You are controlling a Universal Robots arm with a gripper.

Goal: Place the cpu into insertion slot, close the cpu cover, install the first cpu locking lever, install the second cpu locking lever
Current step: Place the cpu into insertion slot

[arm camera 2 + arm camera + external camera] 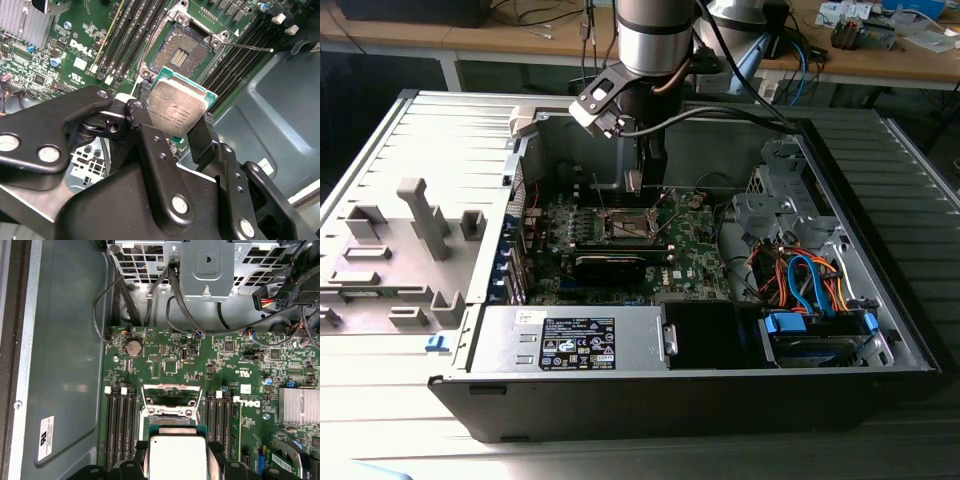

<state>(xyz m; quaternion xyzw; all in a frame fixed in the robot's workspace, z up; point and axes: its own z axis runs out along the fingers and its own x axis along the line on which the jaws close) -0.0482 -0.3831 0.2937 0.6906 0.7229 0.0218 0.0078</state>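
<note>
My gripper (171, 117) is shut on the cpu (177, 107), a flat square chip with a grey metal top, its two black fingers pressing opposite edges. The cpu (177, 457) hangs tilted above and a little to one side of the insertion slot (182, 50), whose dark contact field lies bare inside its silver frame. The cpu cover (169, 390) stands raised at one edge of the insertion slot (167, 417). A thin metal locking lever (247, 47) sticks out free from a socket corner. In the exterior view the gripper (645, 185) hovers just over the insertion slot (628, 226).
Black memory slots (120, 425) flank the socket on both sides. A finned heatsink (300, 412) and a metal drive cage (207, 270) with cables stand nearby. The power supply (570, 340) and coloured cables (800, 280) fill the front of the open case.
</note>
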